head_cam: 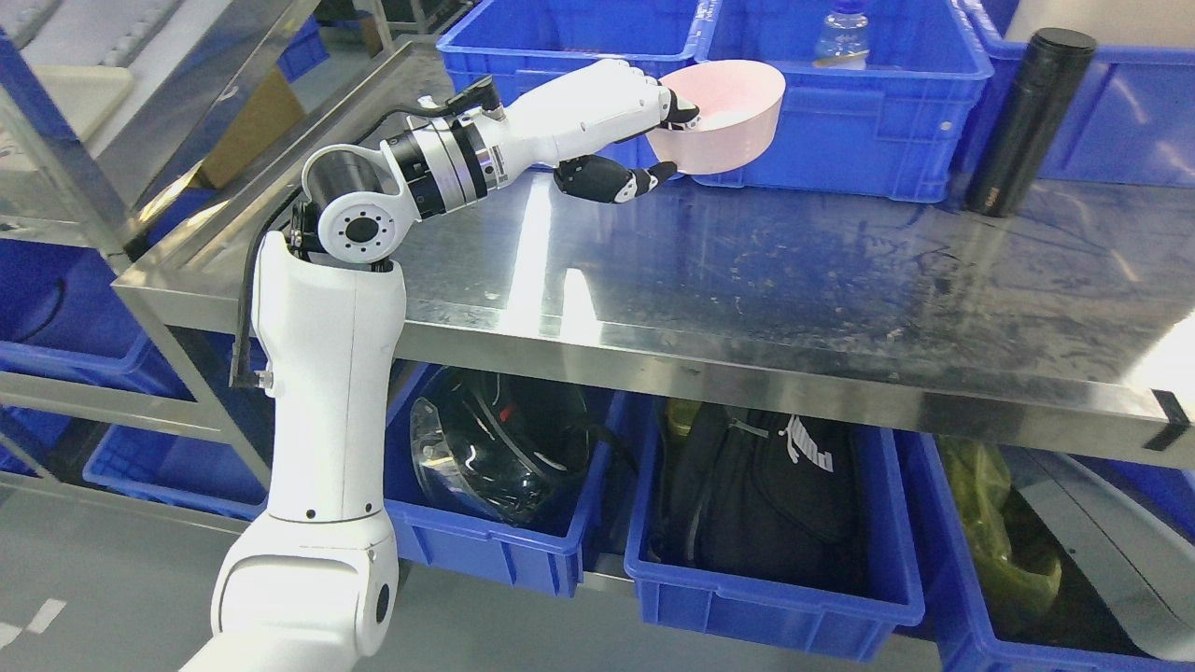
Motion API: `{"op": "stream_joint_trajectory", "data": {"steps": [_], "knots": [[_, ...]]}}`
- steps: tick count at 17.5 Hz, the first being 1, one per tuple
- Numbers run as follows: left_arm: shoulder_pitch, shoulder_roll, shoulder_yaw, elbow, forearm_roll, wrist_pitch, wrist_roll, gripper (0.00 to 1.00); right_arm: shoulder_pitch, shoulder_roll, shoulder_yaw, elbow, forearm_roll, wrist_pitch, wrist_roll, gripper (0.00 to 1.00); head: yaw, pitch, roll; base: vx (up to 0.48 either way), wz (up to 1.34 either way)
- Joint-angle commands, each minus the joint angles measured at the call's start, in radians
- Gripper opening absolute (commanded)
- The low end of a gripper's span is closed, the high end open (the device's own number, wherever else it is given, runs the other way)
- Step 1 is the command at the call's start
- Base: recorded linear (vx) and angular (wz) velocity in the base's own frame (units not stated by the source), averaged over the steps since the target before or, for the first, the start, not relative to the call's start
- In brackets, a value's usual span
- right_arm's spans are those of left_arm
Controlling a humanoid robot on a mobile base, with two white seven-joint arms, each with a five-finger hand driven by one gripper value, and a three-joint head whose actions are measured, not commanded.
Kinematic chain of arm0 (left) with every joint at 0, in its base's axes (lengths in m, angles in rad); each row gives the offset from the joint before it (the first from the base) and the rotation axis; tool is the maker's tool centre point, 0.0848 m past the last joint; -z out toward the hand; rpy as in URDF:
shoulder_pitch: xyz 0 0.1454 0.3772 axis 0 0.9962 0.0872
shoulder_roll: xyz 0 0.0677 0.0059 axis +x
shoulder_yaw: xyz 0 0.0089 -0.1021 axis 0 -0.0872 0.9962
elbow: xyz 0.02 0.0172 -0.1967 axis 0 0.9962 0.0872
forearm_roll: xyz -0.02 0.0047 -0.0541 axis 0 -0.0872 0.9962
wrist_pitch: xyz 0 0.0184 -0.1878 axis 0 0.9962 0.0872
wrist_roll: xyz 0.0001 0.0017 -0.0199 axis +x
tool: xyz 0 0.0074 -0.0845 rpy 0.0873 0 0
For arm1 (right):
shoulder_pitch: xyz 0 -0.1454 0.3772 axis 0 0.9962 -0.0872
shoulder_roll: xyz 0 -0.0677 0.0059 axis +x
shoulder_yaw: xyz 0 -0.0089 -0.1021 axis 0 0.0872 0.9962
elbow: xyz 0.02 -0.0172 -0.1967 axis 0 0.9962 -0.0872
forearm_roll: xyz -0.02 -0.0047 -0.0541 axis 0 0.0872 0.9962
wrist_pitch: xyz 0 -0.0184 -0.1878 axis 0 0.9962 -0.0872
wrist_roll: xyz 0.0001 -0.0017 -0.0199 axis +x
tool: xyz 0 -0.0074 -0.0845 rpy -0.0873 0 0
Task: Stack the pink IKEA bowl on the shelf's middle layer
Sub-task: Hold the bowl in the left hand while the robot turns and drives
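Head view: left arm came in from lower left, white upper arm rising past the shelf edge, forearm angled up and to the right. Left hand (621, 121) had the pink bowl (724, 117) by its near rim: fingers (680, 105) clamped over the rim from above w/ tips inside the bowl, thumb (611, 179) curled under its outer wall. Bowl was tilted, opening facing up and right, held over the back of the steel shelf (747, 280), right in front of a blue bin (868, 121); its base was clear of the shelf. That bin held a clear plastic bottle (840, 37). A black flask (1027, 121) stood upright at the right, betw. two bins. Below the shelf, more blue bins: one w/ a black helmet (495, 453), one w/ a black backpack (756, 495).
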Motion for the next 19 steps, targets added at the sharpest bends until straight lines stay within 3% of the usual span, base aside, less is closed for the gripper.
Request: {"op": "stream_joint_trajectory", "data": {"steps": [1,7,10,19], "knots": [[0.011,0.018,-0.024,-0.023,0.000,-0.002,0.000,0.02,0.003,-0.017,0.000,-0.017,0.000,-0.001,0.000,1.00,0.0000,0.000,0.000,0.039,0.41],[0.087,0.018,-0.058,-0.026,0.029,-0.025,-0.001,0.03,0.003,-0.017,0.000,-0.017,0.000,-0.001,0.000,1.00,0.0000,0.000,0.000,0.095,0.57],[0.123,0.018,-0.074,-0.040,0.123,-0.101,-0.004,0.03,0.005,-0.017,0.000,-0.017,0.000,-0.001,0.000,1.00,0.0000,0.000,0.000,0.106,0.84],[0.150,0.018,-0.093,-0.048,0.138,-0.105,-0.003,0.03,0.005,-0.017,0.000,-0.017,0.000,-0.001,0.000,1.00,0.0000,0.000,0.000,-0.010,1.28]]}}
